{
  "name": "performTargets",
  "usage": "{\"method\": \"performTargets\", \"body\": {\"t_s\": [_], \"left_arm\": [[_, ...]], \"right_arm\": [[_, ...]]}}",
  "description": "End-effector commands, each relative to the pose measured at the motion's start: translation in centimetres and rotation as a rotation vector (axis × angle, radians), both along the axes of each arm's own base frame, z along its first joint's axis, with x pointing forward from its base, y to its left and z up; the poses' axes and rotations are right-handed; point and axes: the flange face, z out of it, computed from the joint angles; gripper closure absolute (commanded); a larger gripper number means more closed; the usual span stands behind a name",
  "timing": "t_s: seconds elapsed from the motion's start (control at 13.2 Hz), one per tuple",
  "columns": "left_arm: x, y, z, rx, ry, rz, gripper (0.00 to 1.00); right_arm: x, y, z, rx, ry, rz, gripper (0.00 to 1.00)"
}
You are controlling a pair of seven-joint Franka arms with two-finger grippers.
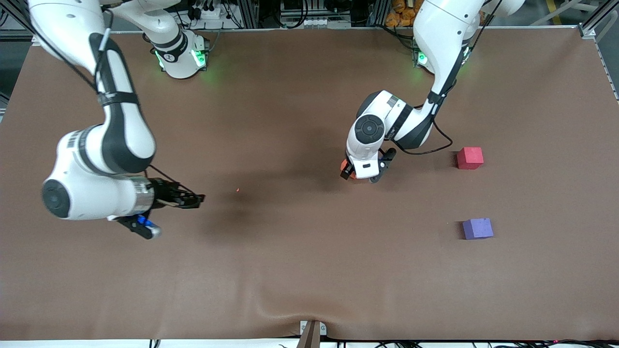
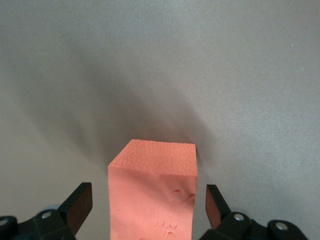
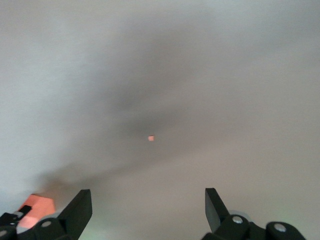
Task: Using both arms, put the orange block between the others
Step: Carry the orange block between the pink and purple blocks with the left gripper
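brown table | we see left gripper jaws open around orange block, ungripped | right gripper open, moving | next: close, carry between pinkish-red cube and purple-blue cube

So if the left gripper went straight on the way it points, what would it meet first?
The orange block: it already sits between the open jaws of the left gripper, with gaps either side. Under it lies the table.

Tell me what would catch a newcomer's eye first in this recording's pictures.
The left hand is down at the table's middle, its open fingers on either side of the orange block. The red block and the purple block sit apart toward the left arm's end, the purple one nearer the front camera. The right hand moves, open, over bare table.
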Motion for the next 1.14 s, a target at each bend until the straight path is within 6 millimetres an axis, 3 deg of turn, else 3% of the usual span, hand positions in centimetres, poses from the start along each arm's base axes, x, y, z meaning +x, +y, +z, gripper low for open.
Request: {"method": "performTargets", "body": {"t_s": [0.0, 0.08, 0.15, 0.3, 0.38, 0.53, 0.83, 1.06], "left_arm": [[0.3, 0.0, -0.6, -0.014, -0.019, 0.021, 0.79], [0.8, 0.4, -0.2, -0.018, -0.028, 0.002, 1.0], [2.0, 1.7, 0.6, -0.022, -0.043, -0.025, 1.0], [6.0, 7.8, 3.8, -0.044, -0.064, -0.079, 1.0], [7.8, 11.9, 4.9, -0.044, -0.045, -0.104, 1.0], [9.4, 17.1, 5.9, -0.054, -0.02, -0.203, 1.0], [10.4, 29.0, 4.7, 0.003, 0.027, -0.411, 1.0], [10.5, 36.6, 3.9, -0.044, 0.05, -0.587, 1.0]], "right_arm": [[-1.0, -3.7, 0.4, -0.046, 0.0, 0.098, 0.0], [-0.8, -5.4, 0.4, -0.052, -0.011, 0.13, 0.0], [-0.6, -7.4, 0.4, -0.047, -0.023, 0.143, 0.0], [-0.4, -10.7, 0.5, -0.019, -0.052, 0.193, 0.0], [-0.3, -11.7, 0.5, -0.01, -0.068, 0.228, 0.0], [-0.1, -13.5, 1.1, -0.034, -0.09, 0.295, 0.0], [0.5, -15.9, 5.1, -0.101, -0.171, 0.439, 0.0], [0.9, -17.4, 8.5, -0.109, -0.243, 0.489, 0.0]]}}
